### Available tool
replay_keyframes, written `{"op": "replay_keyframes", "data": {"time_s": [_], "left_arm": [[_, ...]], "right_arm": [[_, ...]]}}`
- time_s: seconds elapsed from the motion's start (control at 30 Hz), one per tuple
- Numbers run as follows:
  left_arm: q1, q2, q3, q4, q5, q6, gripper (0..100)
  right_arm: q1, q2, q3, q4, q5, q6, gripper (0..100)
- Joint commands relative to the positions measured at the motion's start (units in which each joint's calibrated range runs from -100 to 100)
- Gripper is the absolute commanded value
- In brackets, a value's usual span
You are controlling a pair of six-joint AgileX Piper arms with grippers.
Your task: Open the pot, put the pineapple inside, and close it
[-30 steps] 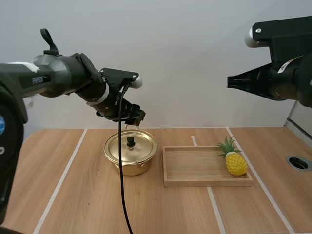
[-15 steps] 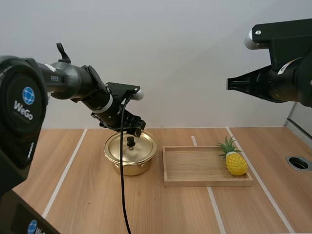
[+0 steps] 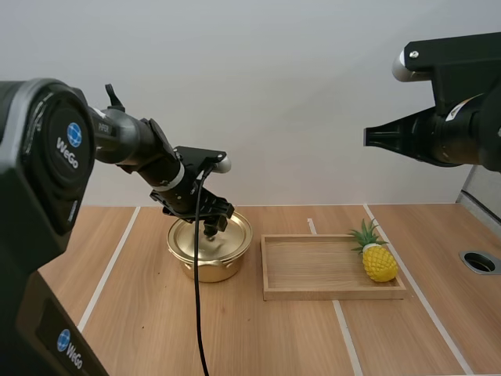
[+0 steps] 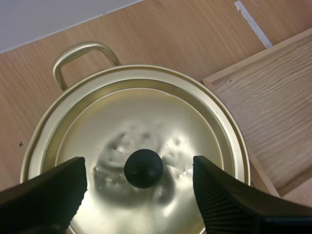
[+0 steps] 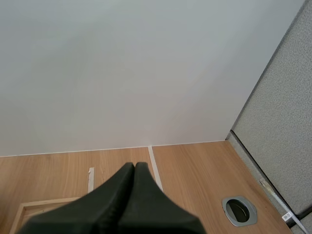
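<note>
A gold pot (image 3: 205, 262) stands left of centre on the wooden table, its lid (image 4: 146, 114) on and a black knob (image 4: 143, 168) at the lid's middle. My left gripper (image 3: 211, 225) hangs low over the lid. In the left wrist view that gripper (image 4: 139, 171) is open, one finger on each side of the knob without touching it. A yellow pineapple (image 3: 378, 261) with a green crown lies at the right end of the wooden tray (image 3: 313, 274). High at the right, far above the tray, my right gripper (image 3: 368, 135) is shut on nothing, its fingers (image 5: 131, 175) forming one wedge.
The tray lies just right of the pot, its corner (image 4: 273, 97) close to the pot's rim. A round metal grommet hole (image 3: 479, 262) sits in the table at the far right, next to a grey partition (image 5: 282, 122). White tape lines cross the tabletop.
My left gripper has come down and slightly forward, from above the pot's far rim to straddling the lid knob. The right arm has sunk very slightly; the pot and pineapple have not moved.
</note>
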Motion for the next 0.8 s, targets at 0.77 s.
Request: {"op": "replay_keyframes", "data": {"time_s": [0.77], "left_arm": [[-0.18,3.1,0.3,-3.2,-5.0,3.0,100]], "right_arm": [[-0.2,-0.2,-0.5,0.2,-0.3,-0.1,0]]}}
